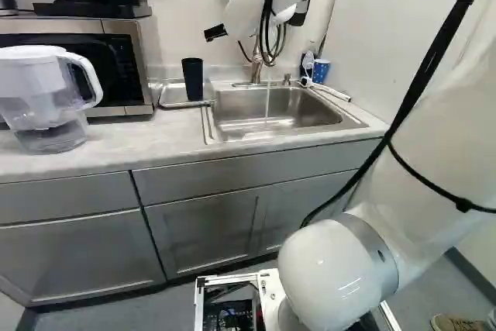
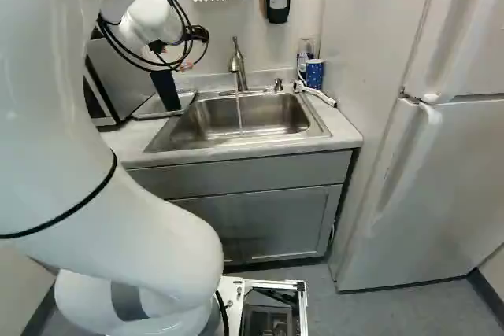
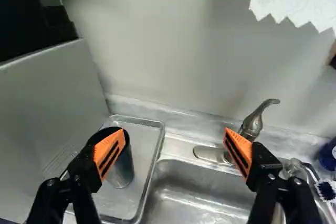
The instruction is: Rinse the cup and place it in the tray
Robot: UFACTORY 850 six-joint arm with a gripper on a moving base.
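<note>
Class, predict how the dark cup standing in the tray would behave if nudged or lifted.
The tall, narrow cup would probably tip if pushed near its rim. Its smooth, glossy side may slip in a loose grip. If it fell, its round body would likely roll until the raised edge of the tray stopped it.

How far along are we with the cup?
Placement looks done: the cup stands upright in the tray. Nothing in hand; the end effector is open. Whether the cup was rinsed, I can't tell. Water runs from the faucet; shutting it off may remain.
</note>
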